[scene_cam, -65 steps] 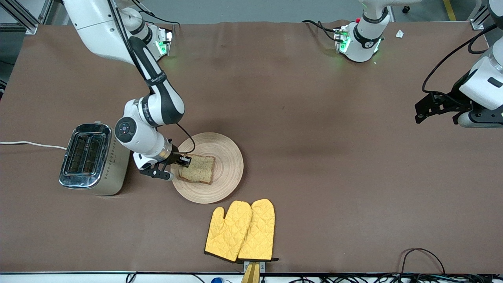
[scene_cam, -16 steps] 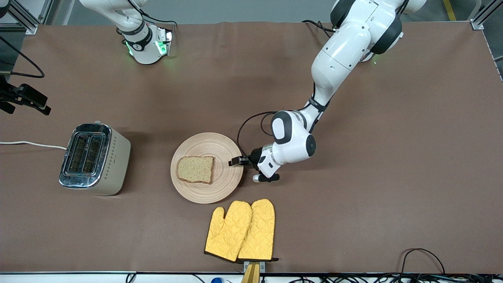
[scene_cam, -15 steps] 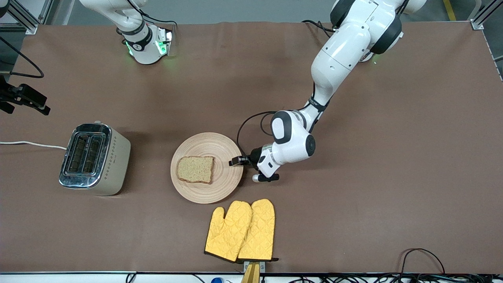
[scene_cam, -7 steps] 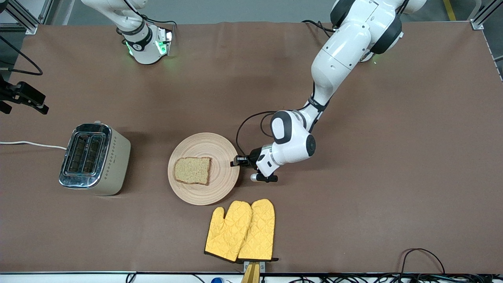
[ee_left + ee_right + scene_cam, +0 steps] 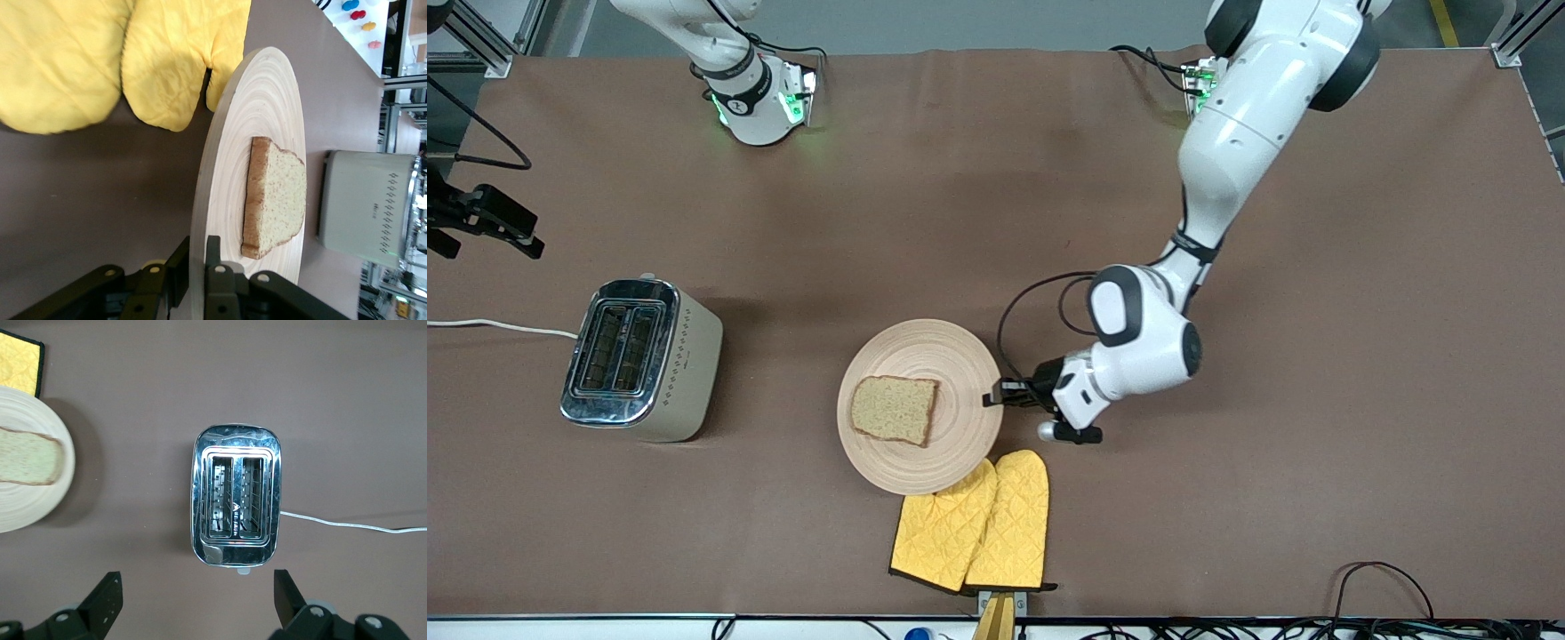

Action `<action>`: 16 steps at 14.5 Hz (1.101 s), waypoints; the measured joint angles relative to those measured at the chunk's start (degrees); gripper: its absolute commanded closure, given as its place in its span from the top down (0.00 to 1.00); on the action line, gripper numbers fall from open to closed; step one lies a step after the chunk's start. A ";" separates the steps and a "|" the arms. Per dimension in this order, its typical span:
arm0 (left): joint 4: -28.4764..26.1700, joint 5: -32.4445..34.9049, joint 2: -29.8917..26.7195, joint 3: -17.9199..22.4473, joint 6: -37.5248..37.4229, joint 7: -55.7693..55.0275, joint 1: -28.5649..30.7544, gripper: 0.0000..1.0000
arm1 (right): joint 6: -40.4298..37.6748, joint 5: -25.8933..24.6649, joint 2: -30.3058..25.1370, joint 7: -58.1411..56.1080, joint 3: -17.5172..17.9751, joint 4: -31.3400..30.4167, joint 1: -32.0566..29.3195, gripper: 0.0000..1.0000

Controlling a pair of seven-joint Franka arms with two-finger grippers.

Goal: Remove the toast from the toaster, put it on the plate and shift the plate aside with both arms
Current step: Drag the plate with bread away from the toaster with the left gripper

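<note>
one toast lies on the plate whose rim the left end effector pinches.

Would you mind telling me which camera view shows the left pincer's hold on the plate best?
The left wrist view: the left pincer is shut on the plate at its rim, one finger on each face. The front view shows only the pincer meeting the rim. The right wrist view shows part of the plate, no grip.

Toast on plate; plate edge over mitts; toaster toward right arm's end
</note>
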 measured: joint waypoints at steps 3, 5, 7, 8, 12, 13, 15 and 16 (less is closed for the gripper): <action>-1.94 0.10 -2.54 0.31 -8.78 5.73 6.25 0.00 | 0.00 0.00 0.00 -0.03 -0.46 0.01 -0.03 1.00; -2.63 0.56 -2.85 0.57 -16.39 11.97 12.66 0.00 | -0.01 0.00 0.01 -0.04 -0.58 0.01 -0.07 1.00; -3.48 1.93 -2.85 0.65 -23.13 18.24 19.78 0.00 | -0.02 0.00 0.01 -0.13 -0.61 0.02 -0.26 1.00; -3.81 3.64 -2.85 0.64 -25.57 20.73 23.31 0.00 | -0.03 0.00 0.02 -0.28 -0.61 0.02 -0.37 1.00; -3.96 10.60 -2.99 0.45 -31.84 25.63 35.24 0.00 | -0.04 0.00 0.03 -0.45 -0.58 0.03 -0.40 1.00; -3.99 11.35 -3.00 0.42 -32.69 27.28 37.60 0.00 | -0.04 0.00 0.03 -0.47 -0.56 0.04 -0.40 1.00; -4.40 11.81 -3.00 0.45 -34.00 30.94 41.57 0.00 | -0.05 0.00 0.03 -0.49 -0.53 0.04 -0.40 1.00; -4.73 11.93 -2.99 0.45 -34.33 32.51 43.27 0.00 | -0.05 0.00 0.03 -0.49 -0.53 0.05 -0.40 1.00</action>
